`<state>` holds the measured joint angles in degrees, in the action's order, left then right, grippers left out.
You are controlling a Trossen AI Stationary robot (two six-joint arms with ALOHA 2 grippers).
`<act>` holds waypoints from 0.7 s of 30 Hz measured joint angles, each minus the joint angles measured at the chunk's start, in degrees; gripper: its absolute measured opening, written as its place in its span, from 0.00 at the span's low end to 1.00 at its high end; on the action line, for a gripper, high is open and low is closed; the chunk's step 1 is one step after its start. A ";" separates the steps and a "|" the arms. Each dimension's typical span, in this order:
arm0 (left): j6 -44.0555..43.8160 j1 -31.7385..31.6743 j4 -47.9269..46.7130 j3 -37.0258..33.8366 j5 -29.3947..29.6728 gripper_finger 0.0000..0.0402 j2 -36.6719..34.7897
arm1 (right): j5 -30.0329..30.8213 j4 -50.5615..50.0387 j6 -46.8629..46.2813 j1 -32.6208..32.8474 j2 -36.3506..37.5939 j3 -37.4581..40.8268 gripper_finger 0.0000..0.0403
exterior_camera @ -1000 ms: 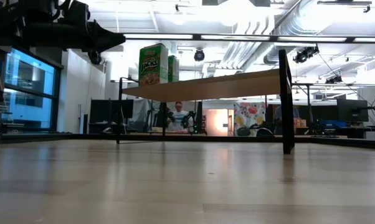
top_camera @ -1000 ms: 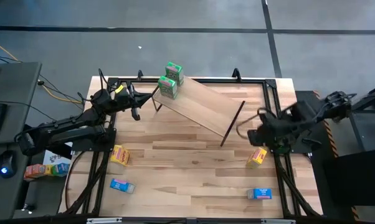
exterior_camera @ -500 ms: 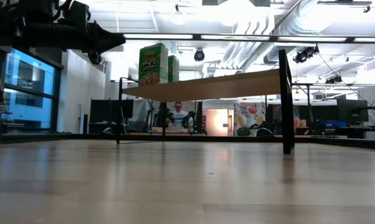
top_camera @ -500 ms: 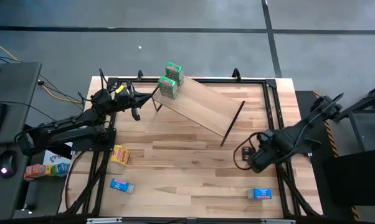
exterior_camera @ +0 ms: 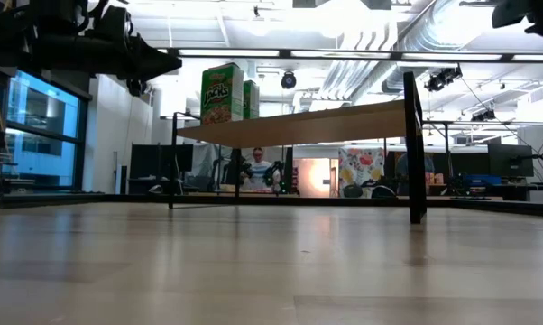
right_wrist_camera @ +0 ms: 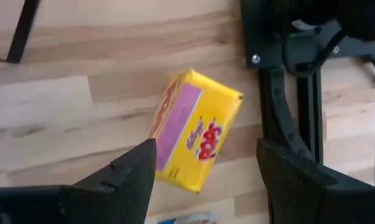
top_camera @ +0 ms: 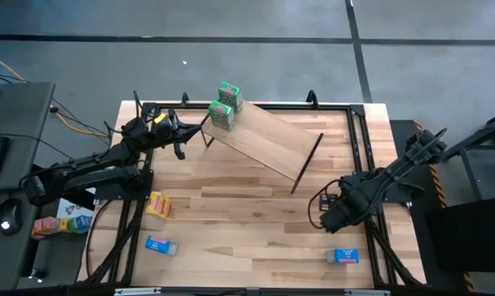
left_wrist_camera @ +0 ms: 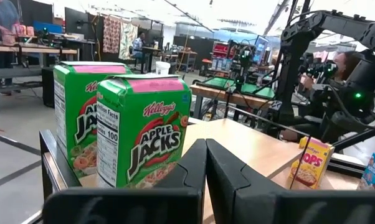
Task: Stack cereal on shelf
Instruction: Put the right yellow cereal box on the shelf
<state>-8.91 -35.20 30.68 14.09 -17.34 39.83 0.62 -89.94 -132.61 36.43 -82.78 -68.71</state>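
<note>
Above a yellow cereal box (right_wrist_camera: 197,129), right pincer (right_wrist_camera: 206,168) wide apart, empty.

Right gripper (top_camera: 334,215) moved down over yellow box (right_wrist_camera: 194,137), now covering it in high view.

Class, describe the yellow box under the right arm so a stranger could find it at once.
Start at the wooden table and go to its right edge, in front of the shelf. There the right gripper hangs, fingers open, over a yellow box standing upright. The other yellow box lies by the left edge; nothing is above it.
</note>
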 joint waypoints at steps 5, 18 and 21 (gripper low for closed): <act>0.00 0.00 0.00 0.00 0.00 0.00 0.00 | 1.92 -0.08 0.03 -0.49 0.02 0.25 0.62; 0.04 0.00 -0.72 0.00 0.00 0.00 0.00 | 1.98 -0.15 0.19 -3.22 -1.05 2.27 0.62; 0.12 0.00 -0.73 0.00 -0.02 0.00 0.01 | 0.17 0.02 -0.03 -3.02 -0.98 4.26 0.62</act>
<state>-8.79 -35.20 29.95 14.09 -17.36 39.84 0.79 -89.93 -132.63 33.42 -83.76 -64.46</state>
